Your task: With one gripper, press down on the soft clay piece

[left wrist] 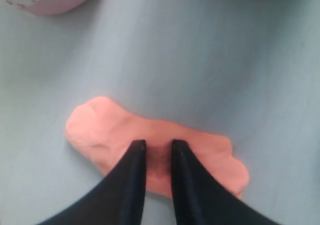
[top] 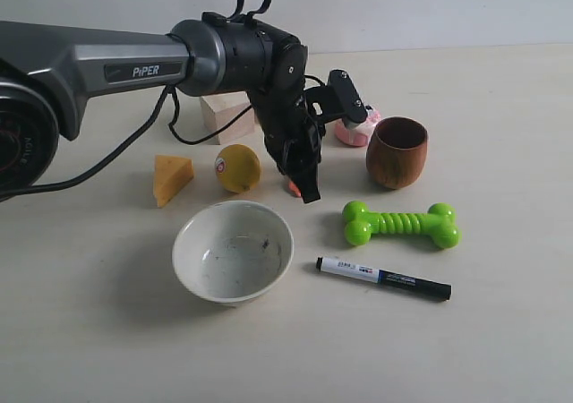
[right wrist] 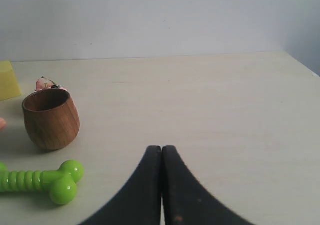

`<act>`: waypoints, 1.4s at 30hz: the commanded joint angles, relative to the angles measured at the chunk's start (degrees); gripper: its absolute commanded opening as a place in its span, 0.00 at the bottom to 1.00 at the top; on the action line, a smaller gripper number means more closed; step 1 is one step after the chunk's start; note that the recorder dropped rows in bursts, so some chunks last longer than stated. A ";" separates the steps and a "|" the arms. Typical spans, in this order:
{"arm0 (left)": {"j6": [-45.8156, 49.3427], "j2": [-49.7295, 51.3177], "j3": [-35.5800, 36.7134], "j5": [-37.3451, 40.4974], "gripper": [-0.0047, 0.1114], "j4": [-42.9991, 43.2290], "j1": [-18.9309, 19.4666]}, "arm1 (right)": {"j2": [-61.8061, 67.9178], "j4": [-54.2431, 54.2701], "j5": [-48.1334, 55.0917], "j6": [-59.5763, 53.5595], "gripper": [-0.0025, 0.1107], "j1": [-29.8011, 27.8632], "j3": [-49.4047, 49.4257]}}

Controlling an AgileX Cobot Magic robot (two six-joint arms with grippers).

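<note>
Pale cream tabletop (top: 501, 331), matte and smooth, backed by a plain grey-white wall (top: 403, 9). Left arm (top: 98, 63), grey shell with black wrist, reaches in from the exterior view's left edge and angles down; its base is cut off. White bowl (top: 233, 204) nearest the camera, glossy, with dark specks inside. Wooden cup (top: 397, 152), rounded, dark grain. Green bone toy (top: 400, 224), ribbed shaft with knobbed ends, lying flat in front of the cup. Pale wooden block (top: 226, 116), partly hidden behind the wrist. Yellow ball (top: 237, 167) with a small round sticker, beside an orange-yellow cheese wedge (top: 172, 177). Black-and-white marker (top: 383, 277) to the right of the bowl, capped. Pink-and-white cake toy (top: 354, 132) is partly hidden behind the wrist hardware. Soft clay piece (left wrist: 100, 130) lies on the table between the ball and the cup: salmon-orange, matte, a flattened long lump with a lumpy edge. From outside only a sliver shows under the finger. Left gripper (left wrist: 157, 145) has its black tapered tips down on the clay's middle, jaws a narrow slit apart with clay showing between. Right gripper (right wrist: 161, 147) is out of the exterior view; its own camera shows its fingers pressed together above bare table, holding nothing.
</note>
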 commanded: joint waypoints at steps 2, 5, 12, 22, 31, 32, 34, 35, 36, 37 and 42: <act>-0.40 1.00 1.32 3.37 0.18 0.00 -0.13 | -0.27 0.07 -0.24 0.04 0.02 0.07 0.26; -0.40 0.60 1.32 3.09 0.18 0.00 -0.13 | -0.27 0.07 -0.24 0.04 0.02 0.07 0.26; -0.40 -1.09 1.32 2.62 0.18 1.17 -0.13 | -0.27 0.07 -0.24 0.04 0.02 0.07 0.26; -0.40 -2.67 1.32 0.78 0.18 1.31 -0.10 | -0.27 0.07 -0.26 0.08 0.02 0.07 0.26; -0.40 -1.31 1.32 -0.96 0.07 0.56 -0.10 | -0.27 0.07 -0.26 0.08 0.02 0.07 0.26; -0.40 -1.11 1.32 -0.83 0.06 0.00 -0.10 | -0.27 0.07 -0.26 0.08 0.02 0.07 0.26; -0.40 -0.96 1.32 -0.90 0.07 -1.46 -0.10 | -0.27 0.07 -0.26 0.08 0.02 0.07 0.26; -0.40 -0.97 1.32 -1.11 0.09 -1.46 -0.10 | -0.27 0.07 -0.26 0.08 0.02 0.07 0.26; -0.40 -0.97 1.32 -1.19 0.13 -1.46 -0.10 | -0.27 0.07 -0.26 0.08 0.02 0.07 0.26; -0.40 -0.97 1.32 -1.33 0.18 -1.46 -0.10 | -0.27 0.07 -0.26 0.08 0.02 0.07 0.26; -0.40 -1.11 1.32 -1.53 0.34 -1.46 -0.10 | -0.27 0.07 -0.26 0.08 0.02 0.07 0.26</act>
